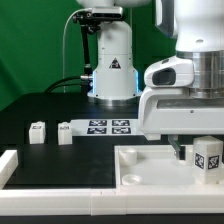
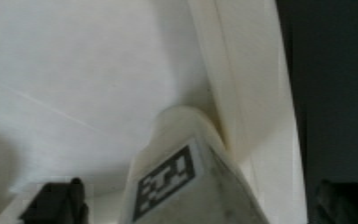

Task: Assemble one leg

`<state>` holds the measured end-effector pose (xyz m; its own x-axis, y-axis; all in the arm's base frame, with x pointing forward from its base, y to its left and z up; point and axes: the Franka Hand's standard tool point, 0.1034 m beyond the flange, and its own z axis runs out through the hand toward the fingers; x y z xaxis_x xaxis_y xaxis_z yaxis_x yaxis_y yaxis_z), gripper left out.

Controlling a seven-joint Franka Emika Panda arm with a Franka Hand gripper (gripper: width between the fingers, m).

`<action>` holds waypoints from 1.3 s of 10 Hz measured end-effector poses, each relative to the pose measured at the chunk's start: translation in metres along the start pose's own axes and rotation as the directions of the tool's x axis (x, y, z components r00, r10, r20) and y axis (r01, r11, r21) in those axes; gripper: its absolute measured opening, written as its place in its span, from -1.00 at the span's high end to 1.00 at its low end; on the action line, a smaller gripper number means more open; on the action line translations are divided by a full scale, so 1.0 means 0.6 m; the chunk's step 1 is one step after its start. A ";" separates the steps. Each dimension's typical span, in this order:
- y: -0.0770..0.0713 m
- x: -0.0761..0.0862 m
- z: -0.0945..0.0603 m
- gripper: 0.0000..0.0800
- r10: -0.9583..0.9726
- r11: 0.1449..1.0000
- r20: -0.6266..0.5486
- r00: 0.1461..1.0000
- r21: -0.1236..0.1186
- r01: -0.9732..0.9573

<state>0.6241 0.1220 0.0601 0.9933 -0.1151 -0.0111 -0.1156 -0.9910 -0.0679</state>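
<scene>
- White plastic fills our frame: the tool (image 1: 197, 152) hangs low over the large white board (image 1: 150, 165) at the exterior view's right, with a tagged leg (image 1: 207, 158) directly under it.
- The tool is wide open and does not have hold of the leg; in the wrist view only dark fingertips (image 2: 55, 198) show at the frame's edge, and the leg (image 2: 172, 170) stands upright beside the board's raised rim (image 2: 247, 110).
- We judge the step in hand to be seating this leg in a corner socket (image 1: 128, 154); doing it well likely means keeping the post upright, gripping it, and turning it so it screws into the hole.
- Two more legs (image 1: 38, 129) stand well apart on the black counter (image 1: 60, 160), toward the exterior view's left, beside the marker board (image 1: 108, 127).
- Behind them we see the arm's base (image 1: 112, 65) and a green backdrop (image 1: 30, 40).
</scene>
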 end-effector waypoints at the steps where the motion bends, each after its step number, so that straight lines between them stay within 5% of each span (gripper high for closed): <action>1: 0.002 0.001 0.000 -0.62 -0.147 0.989 -0.002 0.989 -0.018 0.147; 4: 0.009 0.002 0.000 -0.62 -0.353 0.935 0.005 0.936 -0.033 0.353; 5: 0.009 0.002 0.000 -0.39 -0.340 0.940 0.004 0.940 -0.033 0.340; 6: 0.009 0.002 0.000 -0.39 -0.340 0.940 0.004 0.940 -0.033 0.340; 7: 0.009 0.002 0.000 0.11 -0.326 0.945 0.004 0.945 -0.033 0.326; 9: 0.009 0.002 0.000 0.28 -0.285 0.958 0.002 0.958 -0.033 0.285; 13: 0.006 -0.001 0.001 0.28 0.239 0.971 -0.023 0.971 -0.026 -0.240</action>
<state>0.6229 0.1187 0.0590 0.9367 -0.3502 -0.0038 -0.3501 -0.9360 -0.0372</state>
